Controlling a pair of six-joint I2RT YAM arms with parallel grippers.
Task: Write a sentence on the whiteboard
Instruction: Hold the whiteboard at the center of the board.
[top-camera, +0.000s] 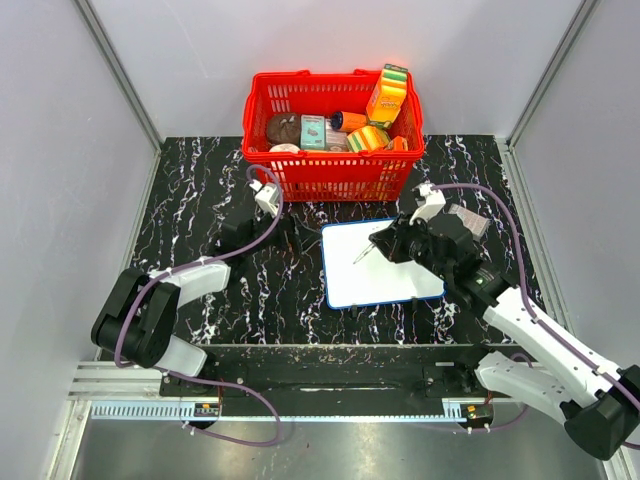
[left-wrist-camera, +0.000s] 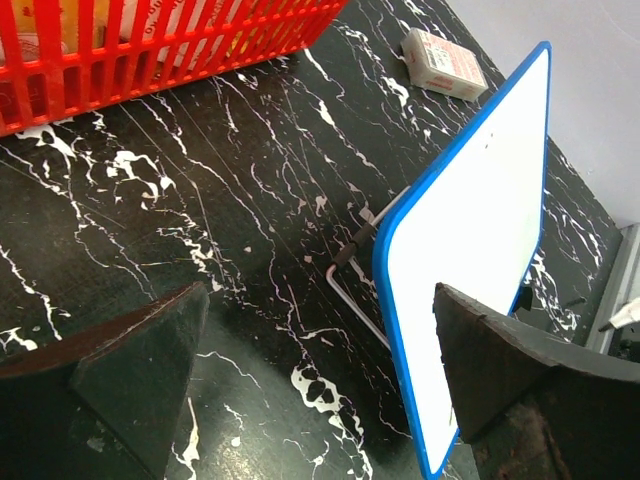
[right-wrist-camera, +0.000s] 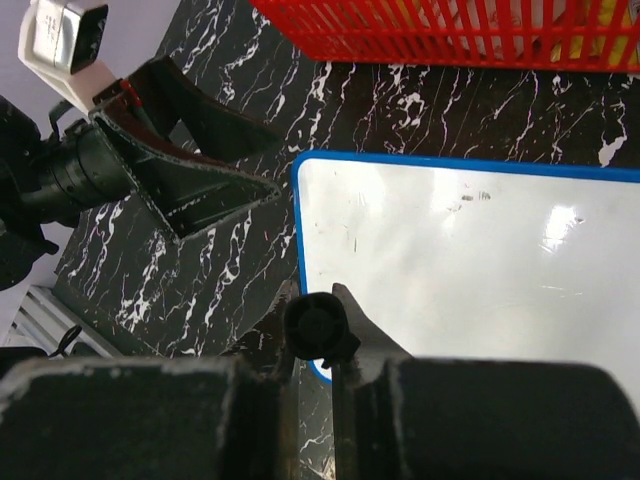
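The whiteboard (top-camera: 385, 270) is propped up at a slant in the middle of the table, white with a blue rim. No sentence shows on it; only a few faint dark specks are visible in the right wrist view (right-wrist-camera: 470, 198). My right gripper (top-camera: 378, 243) is shut on a black marker (right-wrist-camera: 318, 327), held over the board's left part with its tip (top-camera: 358, 258) pointing down-left. My left gripper (top-camera: 285, 235) is open and empty just left of the board. In the left wrist view (left-wrist-camera: 315, 310) the board's blue edge (left-wrist-camera: 400, 330) lies between the fingers, close to the right finger (left-wrist-camera: 480, 350).
A red basket (top-camera: 300, 170) full of packets stands behind the board. A small white box (left-wrist-camera: 445, 65) lies at the board's far right corner. A thin metal wire (left-wrist-camera: 350, 295) sticks out from under the board's left edge. Grey walls enclose the table.
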